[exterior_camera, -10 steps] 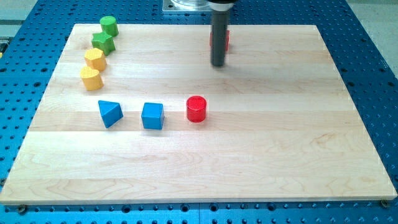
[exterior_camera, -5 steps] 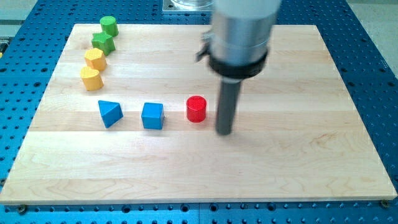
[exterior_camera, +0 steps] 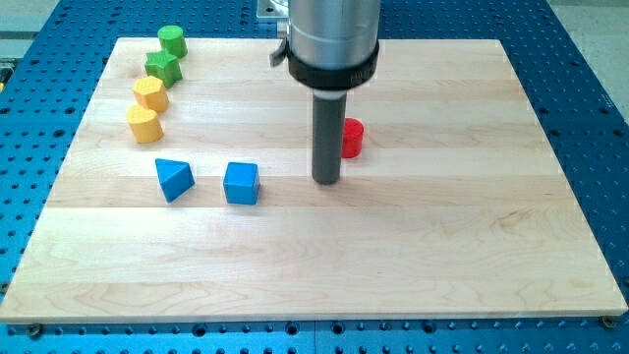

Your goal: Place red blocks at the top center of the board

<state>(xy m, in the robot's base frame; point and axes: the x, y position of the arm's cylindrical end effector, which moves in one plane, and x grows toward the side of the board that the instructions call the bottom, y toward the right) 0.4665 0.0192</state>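
Note:
One red cylinder [exterior_camera: 353, 138] stands on the wooden board [exterior_camera: 442, 246], right of centre, partly hidden behind my rod. My tip [exterior_camera: 326, 183] rests on the board just below and left of this cylinder, close to it; contact cannot be made out. The arm's grey body covers the top centre of the board, so the second red block seen there earlier is hidden.
A blue cube [exterior_camera: 241, 183] and a blue triangular block [exterior_camera: 174, 179] sit left of my tip. At the top left lie a green cylinder [exterior_camera: 172, 41], a green block [exterior_camera: 163, 68] and two yellow blocks [exterior_camera: 150, 94] [exterior_camera: 143, 125].
My tip swung from the top centre down past the red cylinder, then moved up and left. The red cylinder has shifted up and to the right. The arm now hides the top red block.

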